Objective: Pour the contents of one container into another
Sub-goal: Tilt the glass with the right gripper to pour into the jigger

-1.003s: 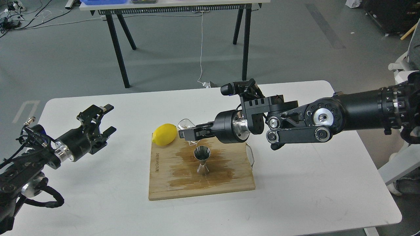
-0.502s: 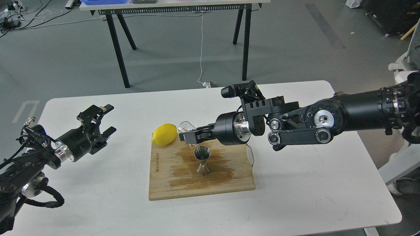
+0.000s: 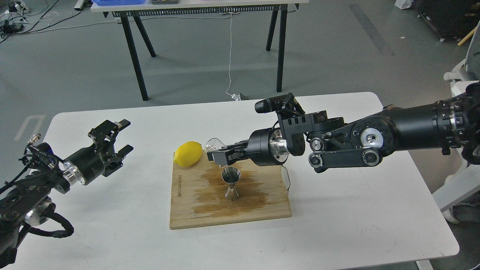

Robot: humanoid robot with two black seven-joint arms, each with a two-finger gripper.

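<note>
Two black fingers of the right gripper (image 3: 214,155) clamp the small clear glass cup (image 3: 214,145) tilted just above the shiny steel hourglass jigger (image 3: 231,183) to pour, while the left gripper (image 3: 114,140) waits spread open, well left of it.

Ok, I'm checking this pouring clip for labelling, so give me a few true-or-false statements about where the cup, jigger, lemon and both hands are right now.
1. The right hand holds the clear glass cup tilted above the steel jigger. True.
2. The jigger lies on its side on the white table. False: it stands upright on the wooden cutting board.
3. The left hand is open and holds nothing. True.
4. The lemon sits at the board's near right corner. False: it is at the far left corner.
5. The board is dry all over. False: a dark wet patch surrounds the jigger.
</note>
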